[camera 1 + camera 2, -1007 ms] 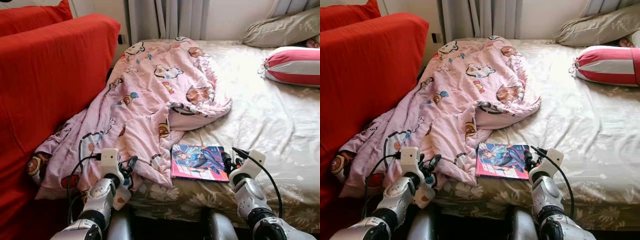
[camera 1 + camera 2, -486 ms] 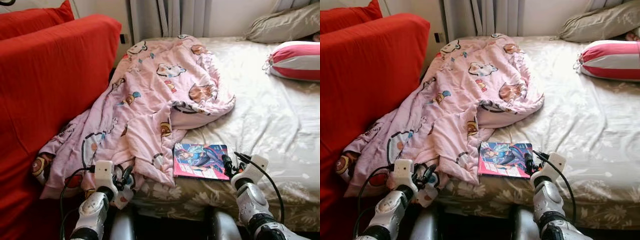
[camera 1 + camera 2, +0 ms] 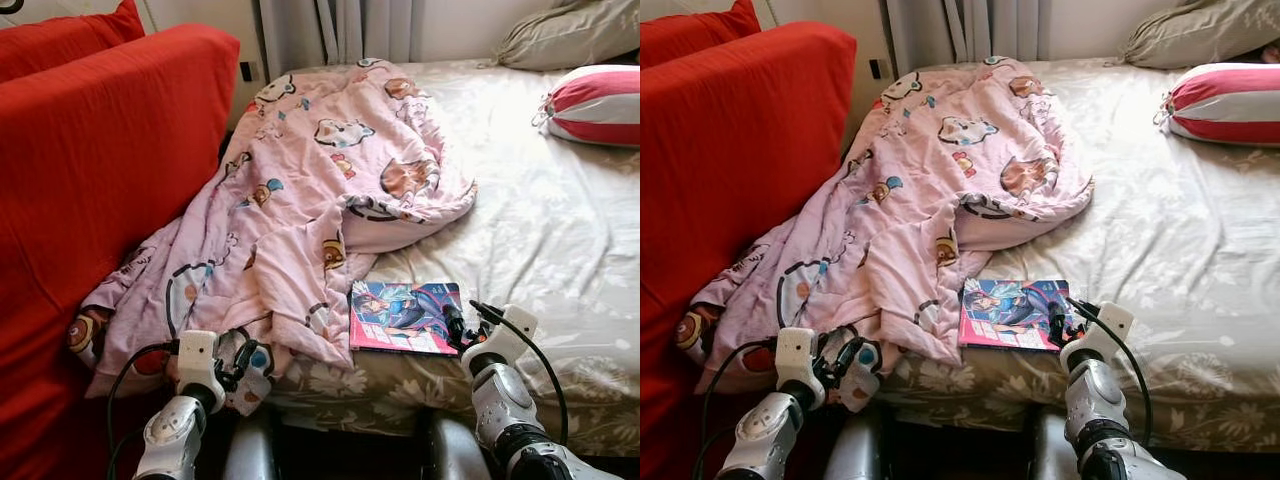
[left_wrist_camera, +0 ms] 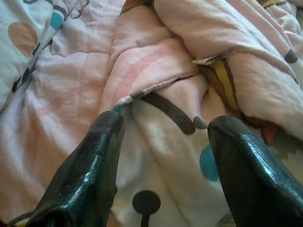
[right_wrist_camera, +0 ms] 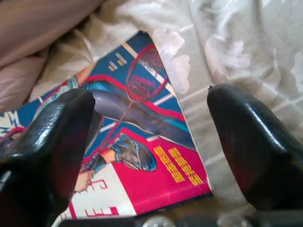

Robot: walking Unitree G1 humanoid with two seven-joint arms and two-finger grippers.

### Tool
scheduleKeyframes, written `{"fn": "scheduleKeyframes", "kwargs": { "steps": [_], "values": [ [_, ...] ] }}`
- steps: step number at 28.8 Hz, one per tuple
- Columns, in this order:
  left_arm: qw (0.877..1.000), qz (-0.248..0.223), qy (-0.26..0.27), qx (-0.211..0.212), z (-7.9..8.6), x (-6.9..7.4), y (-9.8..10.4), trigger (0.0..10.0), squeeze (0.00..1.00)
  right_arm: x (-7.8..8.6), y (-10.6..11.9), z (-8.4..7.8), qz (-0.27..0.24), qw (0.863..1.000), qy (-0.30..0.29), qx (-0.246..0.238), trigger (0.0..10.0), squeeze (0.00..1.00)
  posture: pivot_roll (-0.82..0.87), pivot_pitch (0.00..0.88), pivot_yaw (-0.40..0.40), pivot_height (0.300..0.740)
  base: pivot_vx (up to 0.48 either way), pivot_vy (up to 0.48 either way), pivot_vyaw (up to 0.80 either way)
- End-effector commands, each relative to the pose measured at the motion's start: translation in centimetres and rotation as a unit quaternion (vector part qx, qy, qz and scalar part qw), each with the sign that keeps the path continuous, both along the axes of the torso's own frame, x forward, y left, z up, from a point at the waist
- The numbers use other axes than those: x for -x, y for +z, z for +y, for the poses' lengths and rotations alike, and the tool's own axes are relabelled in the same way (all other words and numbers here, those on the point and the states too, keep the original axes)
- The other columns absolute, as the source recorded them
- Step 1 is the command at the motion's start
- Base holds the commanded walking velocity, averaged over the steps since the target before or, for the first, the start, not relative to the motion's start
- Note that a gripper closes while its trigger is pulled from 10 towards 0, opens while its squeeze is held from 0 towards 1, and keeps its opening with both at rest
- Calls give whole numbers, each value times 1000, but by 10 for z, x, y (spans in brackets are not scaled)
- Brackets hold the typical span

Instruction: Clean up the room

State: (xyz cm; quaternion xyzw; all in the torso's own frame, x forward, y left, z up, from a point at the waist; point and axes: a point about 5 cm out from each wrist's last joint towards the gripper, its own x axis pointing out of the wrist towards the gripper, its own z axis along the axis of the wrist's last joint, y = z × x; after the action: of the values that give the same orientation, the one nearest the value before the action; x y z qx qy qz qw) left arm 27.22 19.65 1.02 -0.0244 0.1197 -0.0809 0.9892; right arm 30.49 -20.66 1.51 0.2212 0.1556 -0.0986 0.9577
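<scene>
You are reaching in at the lower left with the left gripper [image 3: 236, 358], fingers apart over the pink blanket [image 3: 300, 190] hanging off the bed [image 3: 560, 230], while at lower right the right gripper [image 5: 151, 156], fingers apart, is straddling the magazine [image 3: 403, 317] corner, so closing on it looks next; the wrist view is showing that straddle, which the head views are not.

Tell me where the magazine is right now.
The magazine lies flat on the bed near its front edge, just right of the crumpled pink blanket, with the open right gripper at its right edge.
</scene>
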Motion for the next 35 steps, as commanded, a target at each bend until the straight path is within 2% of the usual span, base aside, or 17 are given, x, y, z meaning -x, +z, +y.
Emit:
{"fn": "scheduleKeyframes", "kwargs": {
  "steps": [1, 9, 16, 20, 27, 35],
  "values": [
    [1000, 2, -2, -4, 4, 1, 2, 10000, 0, 2, -2, 1, 2, 1000, 8, 9, 10000, 0, 236, 69, 92, 539, 0, 0, 0],
    [1000, 1, -3, -4, 4, 3, 3, 10000, 0, 4, -4, 0, 6, 1000, 11, 8, 10000, 0, 251, 106, 97, 539, 0, 0, 0],
    [1000, -2, 2, -5, 7, 6, 7, 10000, 0, 2, -4, 5, 3, 999, 19, -27, 10000, 0, 277, 128, 102, 539, 0, 0, 0],
    [1000, -1, 6, -6, 9, 8, 7, 10000, 0, -3, 2, 7, -20, 999, 32, -35, 10000, 0, 279, 133, 105, 539, 0, 0, 0],
    [1000, 3, 5, -6, 8, 12, 8, 10000, 0, -9, 15, 3, -75, 996, 16, -36, 10000, 0, 281, 146, 111, 539, 0, 0, 0],
    [1000, 4, -3, -11, 7, 15, 8, 10000, 0, -6, 11, 6, -72, 996, 23, -51, 10000, 0, 298, 156, 112, 539, 0, 0, 0]
  ]
}}
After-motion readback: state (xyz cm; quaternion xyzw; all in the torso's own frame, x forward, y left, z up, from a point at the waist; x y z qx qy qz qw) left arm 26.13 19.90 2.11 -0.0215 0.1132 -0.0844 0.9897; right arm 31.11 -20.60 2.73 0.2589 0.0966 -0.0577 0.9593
